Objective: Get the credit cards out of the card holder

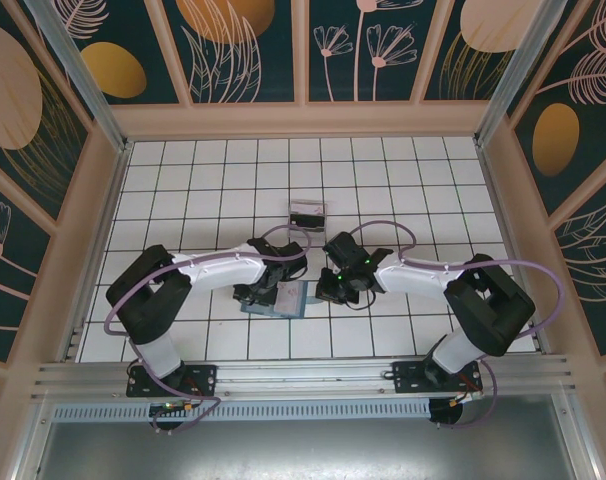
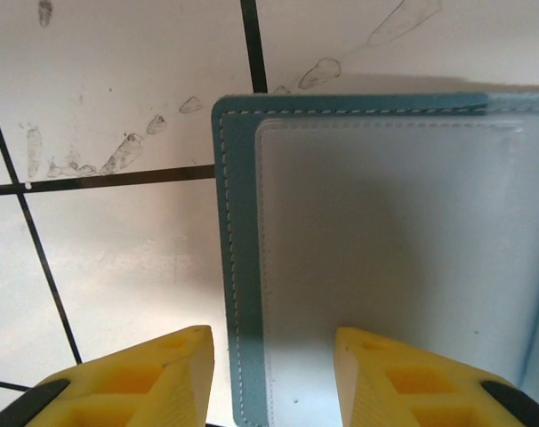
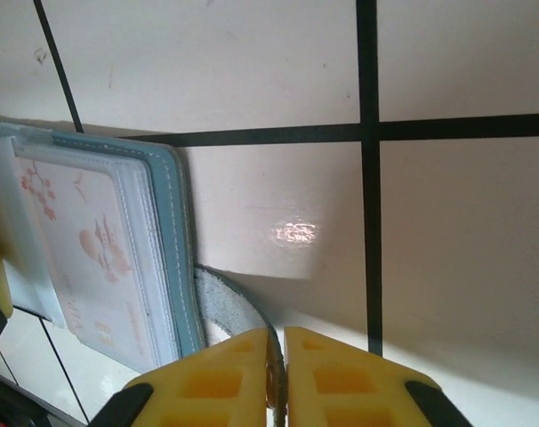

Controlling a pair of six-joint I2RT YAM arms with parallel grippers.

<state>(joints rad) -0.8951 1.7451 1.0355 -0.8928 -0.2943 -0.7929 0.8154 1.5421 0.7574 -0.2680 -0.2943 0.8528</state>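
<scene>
Right gripper (image 3: 277, 347) pinches a pale credit card (image 3: 227, 295); card holder (image 3: 167, 222) lies just to its left. Left gripper (image 2: 269, 356) hangs part-spread above the holder's edge. We judge extraction unfinished: a printed card (image 3: 83, 240) sits sleeved.

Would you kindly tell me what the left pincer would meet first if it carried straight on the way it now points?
Most likely the flat teal bifold card holder: the left pincer straddles its stitched edge, though depth is unclear.

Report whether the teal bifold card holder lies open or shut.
Open: the teal bifold card holder lies flat, its clear plastic sleeves facing up.
</scene>
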